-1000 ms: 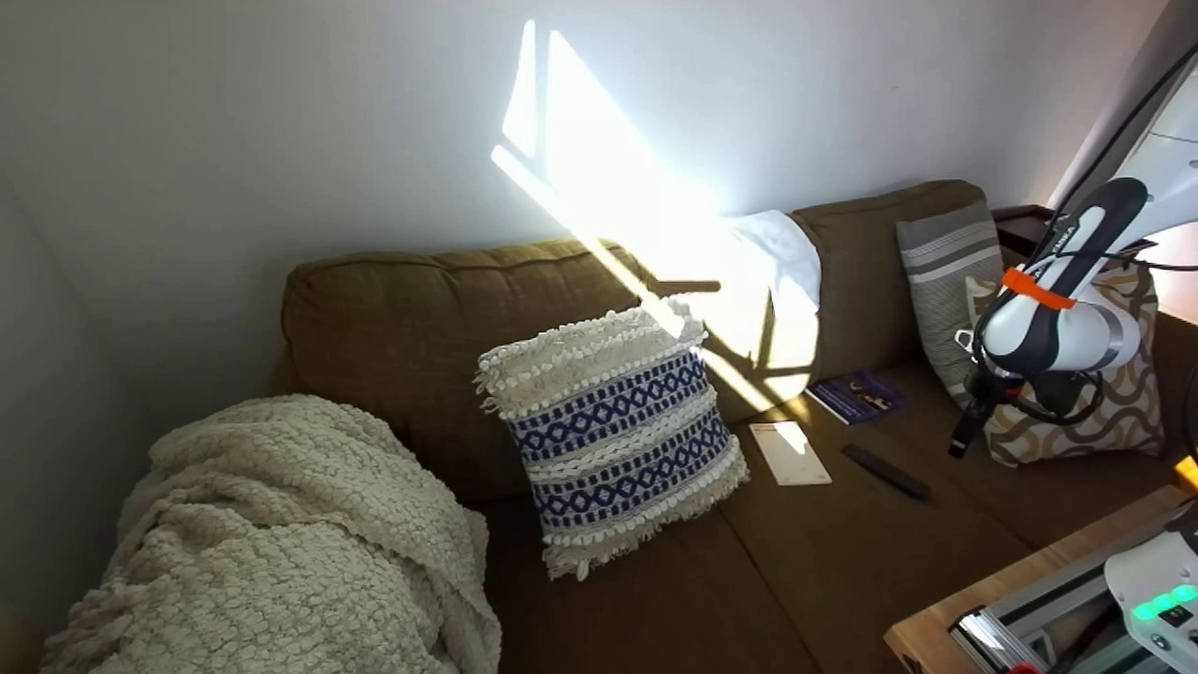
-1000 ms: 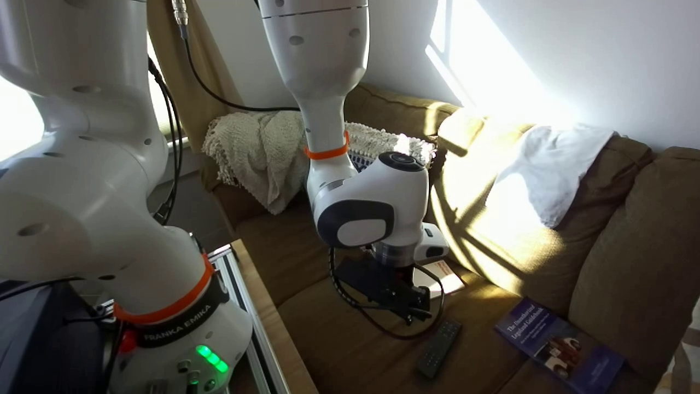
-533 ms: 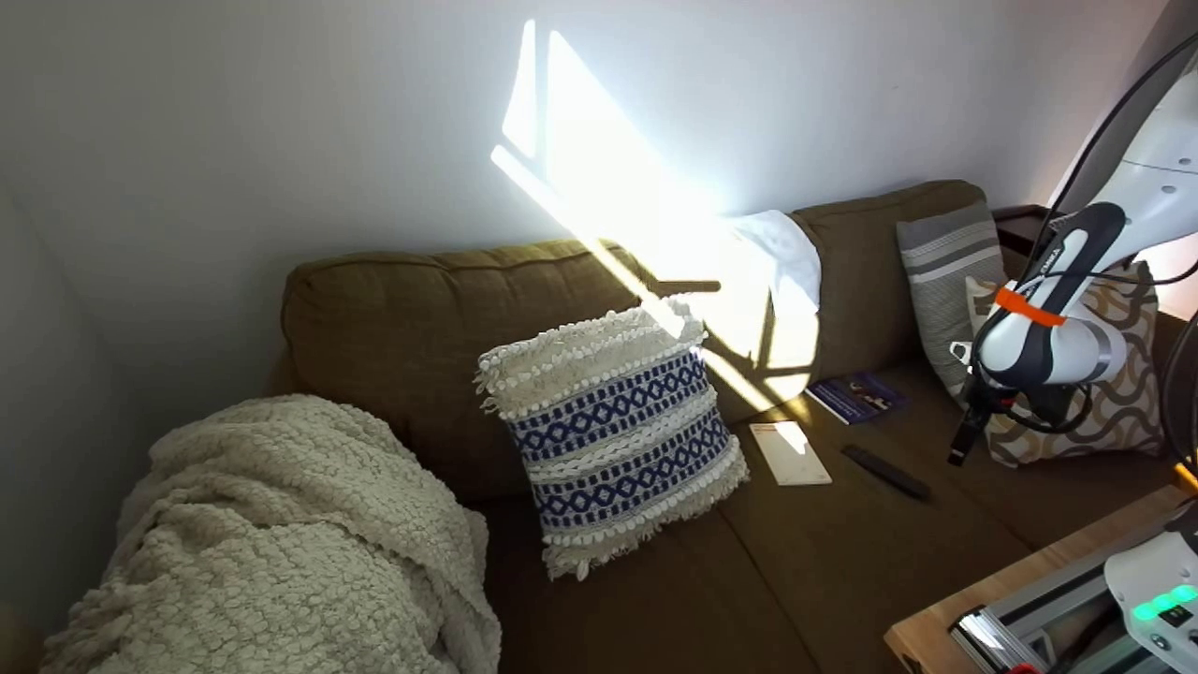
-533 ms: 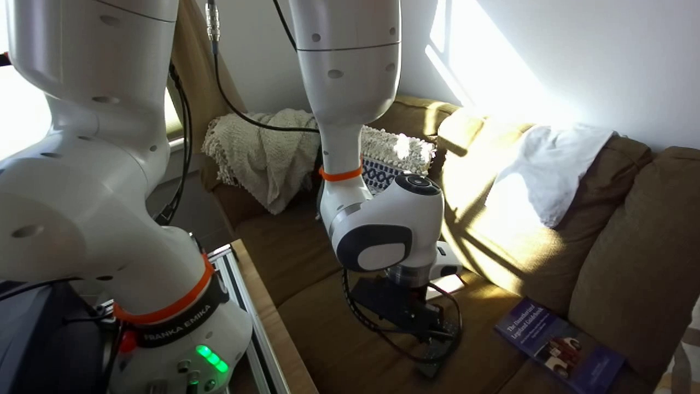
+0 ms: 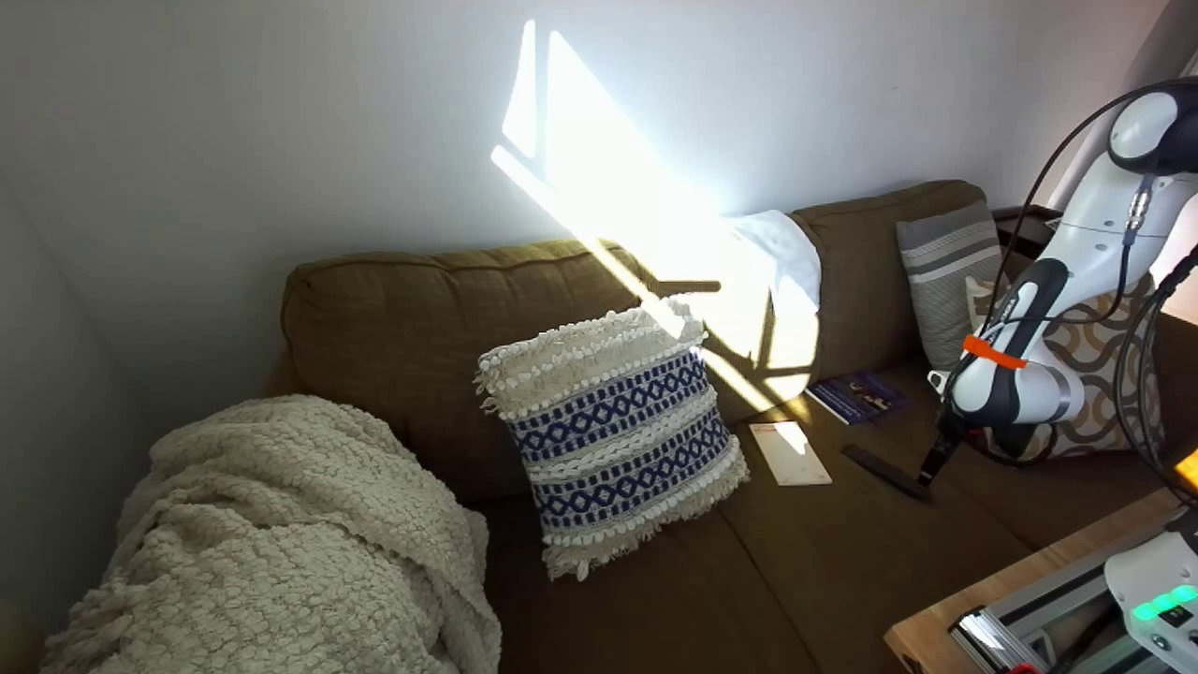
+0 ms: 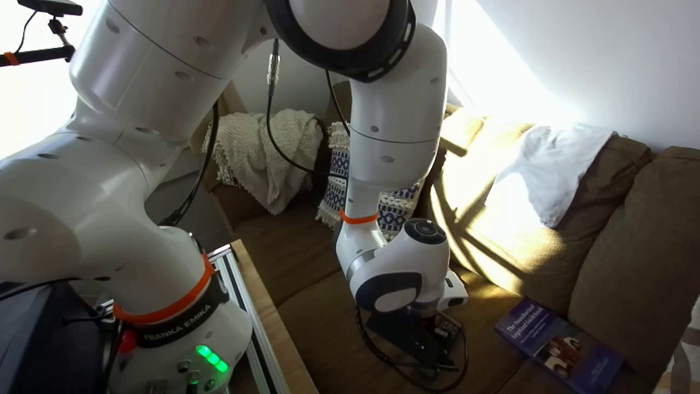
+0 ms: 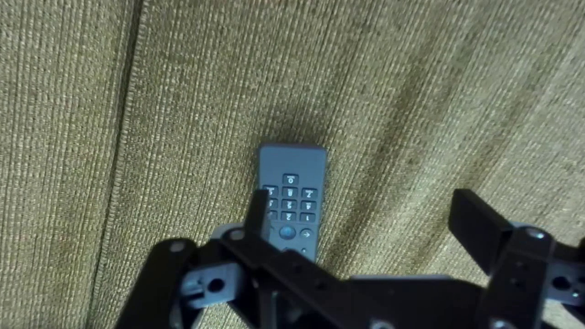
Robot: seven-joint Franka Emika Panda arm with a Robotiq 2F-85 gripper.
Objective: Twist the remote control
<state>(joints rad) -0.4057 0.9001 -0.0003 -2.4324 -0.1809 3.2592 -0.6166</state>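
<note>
1. My black two-fingered gripper [image 7: 359,212] pointed down over a brown ribbed-fabric sofa [image 7: 205,91], its fingers [image 7: 473,219] spread wide in the wrist view.
2. The slim dark rectangular plastic remote control [image 7: 297,201] lay on the sofa, its number-key end toward twelve o'clock, on the nine o'clock side of the gap between my fingers.
3. My nine o'clock finger [image 7: 257,217] overlapped a long edge of the remote control; whether they touched, I could not tell. My three o'clock finger [image 7: 477,224] stood well apart from it.
4. In an exterior view, my gripper reached down at the remote control's four o'clock end.
5. There, a flat cream rectangular pad [image 5: 789,457] lay at about nine o'clock from the remote control, a glossy purple book [image 5: 856,398] near eleven.
6. Farther toward nine o'clock leaned a cream woven cushion with blue diamond bands [image 5: 618,440]. Toward one stood a grey striped fabric cushion [image 5: 947,281]; toward two, a white fabric cushion with looping bands [image 5: 1104,426], partly hidden by my white jointed arm [image 5: 1076,248].
7. In both exterior views, a white draped cloth [image 6: 547,175] hung over the sofa's back, and bright light [image 5: 599,103] struck the pale wall [image 6: 612,71].
</note>
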